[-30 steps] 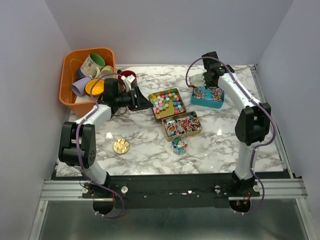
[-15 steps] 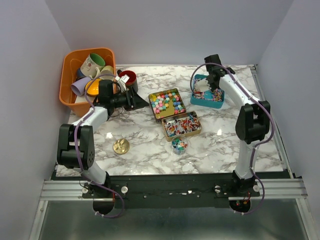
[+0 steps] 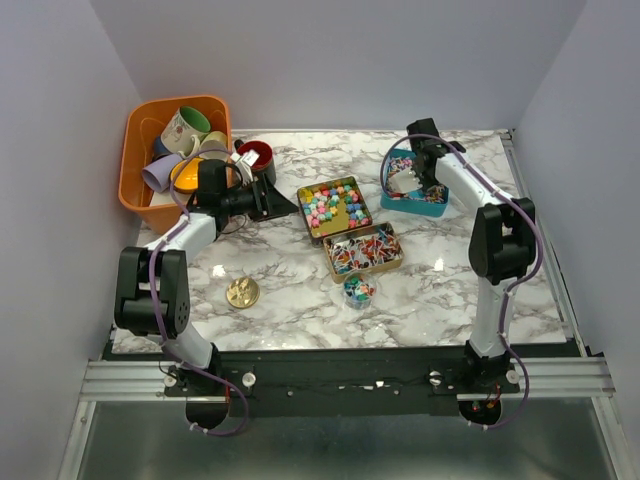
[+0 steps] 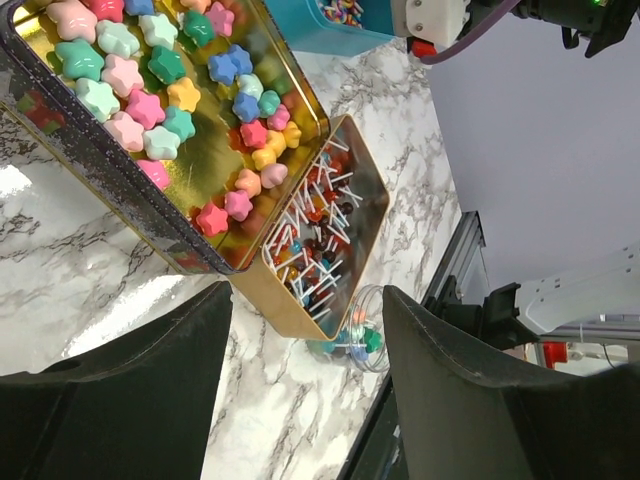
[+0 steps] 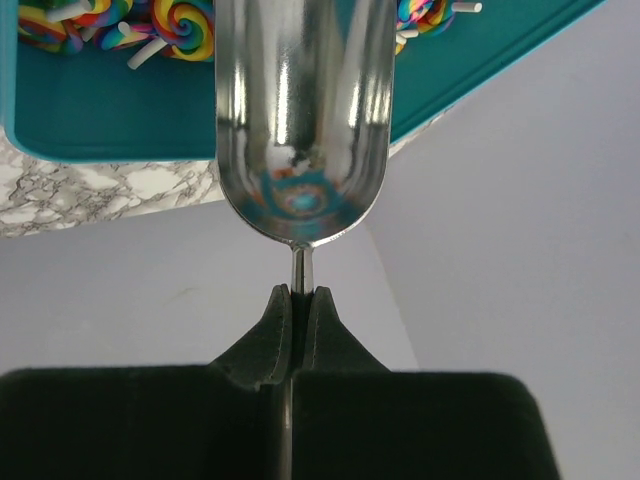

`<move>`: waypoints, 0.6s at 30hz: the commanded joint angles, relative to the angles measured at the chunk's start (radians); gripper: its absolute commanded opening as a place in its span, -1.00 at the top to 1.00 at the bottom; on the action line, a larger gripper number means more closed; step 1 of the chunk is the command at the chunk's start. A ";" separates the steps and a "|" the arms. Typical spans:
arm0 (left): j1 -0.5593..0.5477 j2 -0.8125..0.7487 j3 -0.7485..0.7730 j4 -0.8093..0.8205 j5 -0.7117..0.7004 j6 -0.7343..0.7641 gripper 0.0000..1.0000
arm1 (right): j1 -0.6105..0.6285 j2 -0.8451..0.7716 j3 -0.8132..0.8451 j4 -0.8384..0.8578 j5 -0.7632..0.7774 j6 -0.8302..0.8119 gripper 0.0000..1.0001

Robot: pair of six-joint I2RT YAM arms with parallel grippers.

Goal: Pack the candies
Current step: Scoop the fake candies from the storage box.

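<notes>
Risks, near to far:

- The small clear jar (image 3: 357, 290) near the front of the table (image 3: 300, 310) has a few sweets in it. Its mouth looks narrow against that scoop, so I'd expect spill over the rim on tipping.
- The stick lollipops (image 3: 365, 247) in the nearer gold tin (image 3: 398, 258) are tangled. They'd likely come up in clumps and drop off.
- The star candies (image 4: 150, 90) in the farther gold tin (image 4: 120, 190) are loose, so a tilted scoop would shed them.
- Main worry: the right tool (image 5: 297, 300) is pinched fully shut on only the thin stem of the metal scoop (image 5: 300, 120). Load on the bowl could twist it in the grip. The bowl looks empty, with only reflections inside.
- Pushing into the teal tray (image 5: 100, 120) could slide the tray along the table.

Positions, taken from the right tool:

- The jar is at 7 o'clock, well apart.
- The star candies are at 8 o'clock, also well apart.
- The swirl lollipops (image 5: 190, 20) lie in the teal tray, right under the bowl and toward its front lip. Can't tell whether the lip touches them.

The left tool (image 4: 305, 310) is spread wide and holds nothing. The star candies sit near it, at its 3 o'clock.
</notes>
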 commanded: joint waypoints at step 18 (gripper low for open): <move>0.004 0.082 0.071 -0.101 -0.017 0.078 -0.40 | -0.006 0.026 -0.030 -0.178 -0.245 -0.010 0.99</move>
